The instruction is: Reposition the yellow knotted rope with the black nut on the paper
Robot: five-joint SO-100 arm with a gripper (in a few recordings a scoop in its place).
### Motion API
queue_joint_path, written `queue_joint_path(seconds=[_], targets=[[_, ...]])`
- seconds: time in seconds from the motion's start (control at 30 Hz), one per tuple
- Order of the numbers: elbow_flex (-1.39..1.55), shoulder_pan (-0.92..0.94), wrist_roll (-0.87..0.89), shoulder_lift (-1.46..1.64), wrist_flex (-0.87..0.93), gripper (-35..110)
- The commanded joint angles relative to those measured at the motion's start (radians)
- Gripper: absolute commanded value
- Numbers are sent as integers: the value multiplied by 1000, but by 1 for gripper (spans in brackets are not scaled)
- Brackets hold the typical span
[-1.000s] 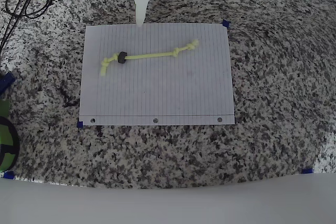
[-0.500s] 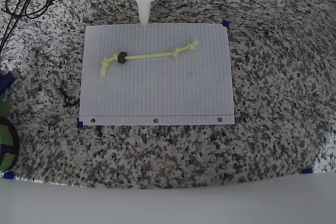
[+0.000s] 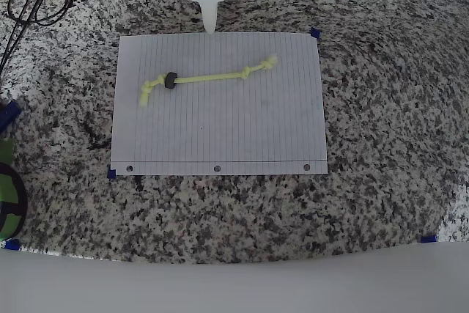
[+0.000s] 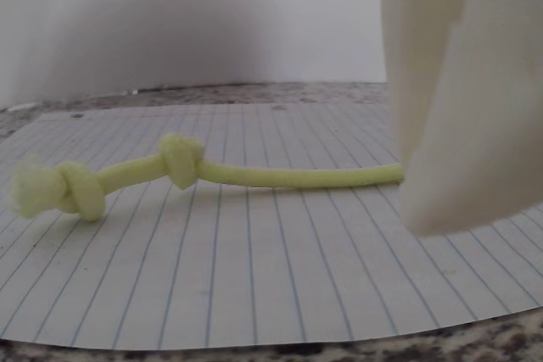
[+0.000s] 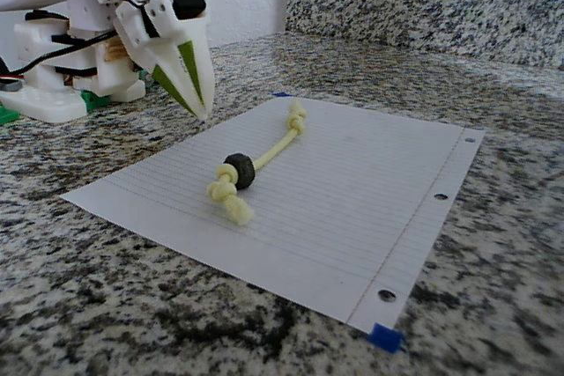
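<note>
Yellow knotted rope (image 3: 209,76) and black nut (image 3: 171,80) lie ahead of the closed claw (image 3: 209,27); it should open, then descend squarely over the cord on the paper (image 3: 220,130)

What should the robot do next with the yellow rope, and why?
Probably move the end effector forward and down toward the yellow rope. It hangs at the paper's far edge, fingers together, touching nothing, while the rope with its black nut lies untouched on the sheet. It would need to open first.

White plastic arm with a tapered claw (image 5: 196,99), green inner faces, black motor, seemingly red-black wiring.
</note>
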Motion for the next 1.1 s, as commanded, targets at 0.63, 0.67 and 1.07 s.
queue_joint_path(seconds=[0.63, 0.67, 1.07], targets=[[0, -44, -6, 3, 6, 0], [0, -44, -6, 3, 6, 0], [0, -49, -3, 3, 6, 0]])
